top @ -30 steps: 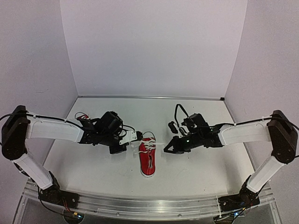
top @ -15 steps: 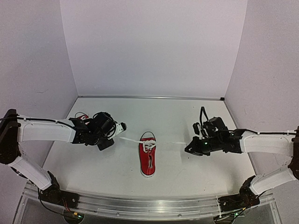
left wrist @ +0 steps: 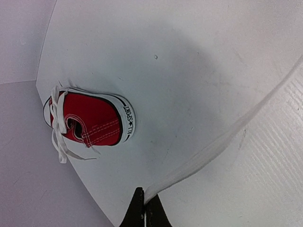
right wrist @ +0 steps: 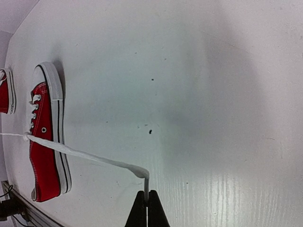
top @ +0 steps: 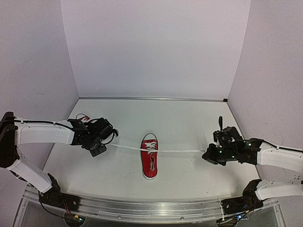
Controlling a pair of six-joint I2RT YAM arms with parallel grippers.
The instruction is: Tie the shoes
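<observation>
Far left, left gripper pressed together, pinching one end of white lace; second shoe nearby, laces loose. Centre, red shoe, toe toward far edge, lace taut across its throat. Right, right gripper pinching other end. Best: pull evenly, low, so knot cinches without dragging shoe. Room: side walls close outside both grippers, outward room looks limited; open table beyond shoe.

Second shoe mostly beyond right-wrist view's edge
</observation>
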